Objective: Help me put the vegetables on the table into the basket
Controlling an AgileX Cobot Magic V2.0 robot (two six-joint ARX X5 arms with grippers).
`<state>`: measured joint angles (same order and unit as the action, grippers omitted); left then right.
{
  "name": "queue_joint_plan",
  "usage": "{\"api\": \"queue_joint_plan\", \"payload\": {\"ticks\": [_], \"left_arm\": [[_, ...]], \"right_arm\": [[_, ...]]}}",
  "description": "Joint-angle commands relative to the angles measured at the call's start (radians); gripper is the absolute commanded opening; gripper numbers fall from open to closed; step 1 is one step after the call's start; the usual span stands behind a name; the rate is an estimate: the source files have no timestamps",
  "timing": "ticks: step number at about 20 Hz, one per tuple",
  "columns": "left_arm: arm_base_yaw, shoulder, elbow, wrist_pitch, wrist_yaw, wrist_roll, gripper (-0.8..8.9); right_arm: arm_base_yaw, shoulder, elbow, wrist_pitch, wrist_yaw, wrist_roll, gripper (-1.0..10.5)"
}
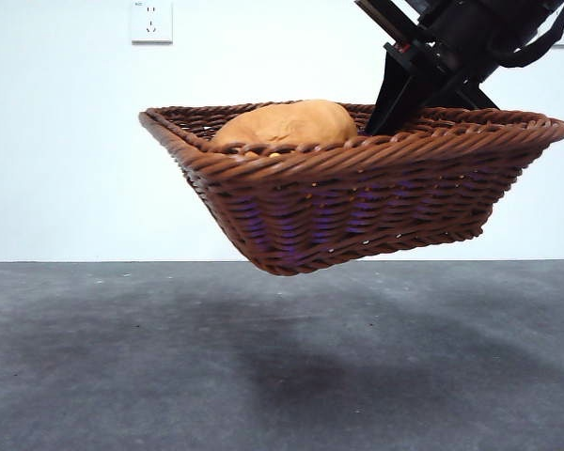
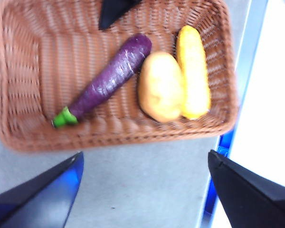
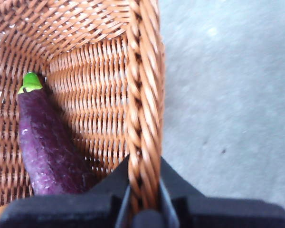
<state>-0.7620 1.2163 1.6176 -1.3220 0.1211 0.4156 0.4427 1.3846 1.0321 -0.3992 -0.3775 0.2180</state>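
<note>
All three vegetables are lying in the basket (image 1: 357, 202), and my right end effector (image 3: 143, 202) is clamping its rim, holding it seemingly off the tabletop (image 1: 122, 376), while my left end effector (image 2: 142, 190) is hanging open above.

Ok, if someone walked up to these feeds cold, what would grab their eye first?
The basket, hanging tilted in the air above the table, with the right claw shut on its rim. Next, all three vegetables already lie inside it: the eggplant, the potato and the yellow one side by side. The left claw hovers open above the basket.
</note>
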Motion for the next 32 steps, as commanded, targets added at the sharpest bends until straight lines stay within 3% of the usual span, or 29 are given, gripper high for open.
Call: {"api": "queue_joint_plan", "payload": {"ticks": [1,3,10,14,22,26,32], "left_arm": [[0.003,-0.049,0.001,0.004,0.077,-0.072,2.41],[0.003,-0.080,0.001,0.004,0.099,-0.072,-0.11],[0.003,-0.097,0.001,0.004,0.095,-0.083,-0.08],[0.003,-0.097,0.001,0.004,0.095,-0.081,-0.08],[0.003,-0.097,0.001,0.004,0.095,-0.066,-0.08],[0.003,-0.096,0.001,0.004,0.095,-0.064,-0.08],[0.003,-0.095,0.001,0.004,0.095,-0.068,-0.08]], "right_arm": [[-0.022,0.001,0.010,0.017,0.013,0.031,-0.1],[-0.055,0.001,0.010,0.018,0.019,0.044,-0.1],[-0.089,0.001,0.013,0.051,0.036,0.069,-0.1],[-0.192,0.001,0.046,0.034,0.026,0.071,-0.1],[-0.414,0.037,0.178,-0.164,0.026,-0.070,-0.1],[-0.438,0.168,0.178,-0.163,0.026,-0.108,-0.1],[-0.438,0.362,0.178,-0.067,0.028,-0.110,-0.1]]}}
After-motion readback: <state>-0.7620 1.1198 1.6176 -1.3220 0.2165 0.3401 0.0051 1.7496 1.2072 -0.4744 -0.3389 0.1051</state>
